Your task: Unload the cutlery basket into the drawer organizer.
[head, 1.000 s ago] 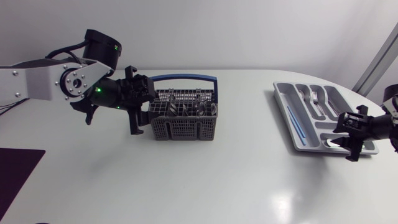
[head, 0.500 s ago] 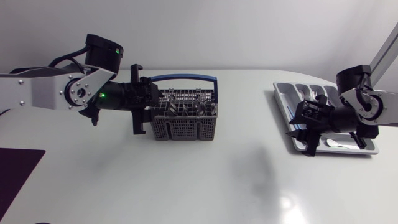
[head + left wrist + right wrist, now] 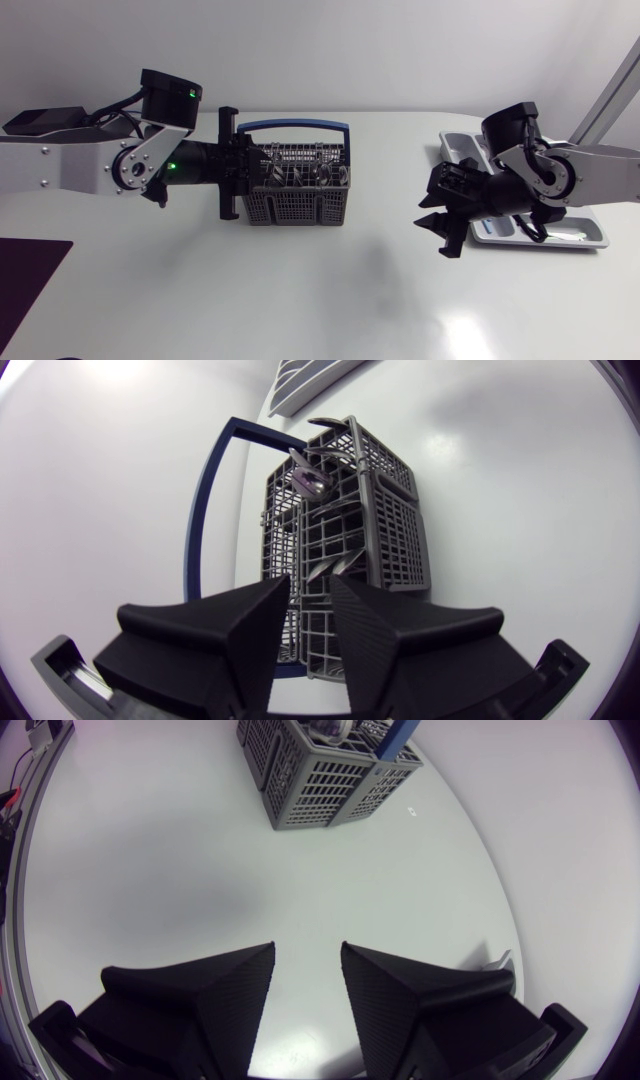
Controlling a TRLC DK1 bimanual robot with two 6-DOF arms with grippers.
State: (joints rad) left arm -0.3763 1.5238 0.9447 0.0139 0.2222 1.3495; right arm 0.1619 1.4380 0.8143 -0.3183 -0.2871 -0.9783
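The grey wire cutlery basket (image 3: 298, 190) with a blue handle (image 3: 295, 126) stands mid-table, holding several pieces of cutlery (image 3: 310, 175). My left gripper (image 3: 229, 165) is at its left end. In the left wrist view the fingers (image 3: 312, 585) stand a narrow gap apart, open, with the basket's near wall (image 3: 350, 510) showing in the gap and a spoon (image 3: 310, 478) poking out beyond. The grey drawer organizer (image 3: 452, 148) at the right holds forks and a blue piece. My right gripper (image 3: 437, 232) hangs just left of it, open and empty (image 3: 308, 955), facing the basket (image 3: 320, 770).
A dark mat (image 3: 25, 285) lies at the table's front left edge. Bare white tabletop (image 3: 380, 270) spreads between the basket and the organizer and along the front.
My right arm swung left from the organizer's far right end, across it, to its left side. My left gripper closed in on the basket's end and its fingers narrowed.
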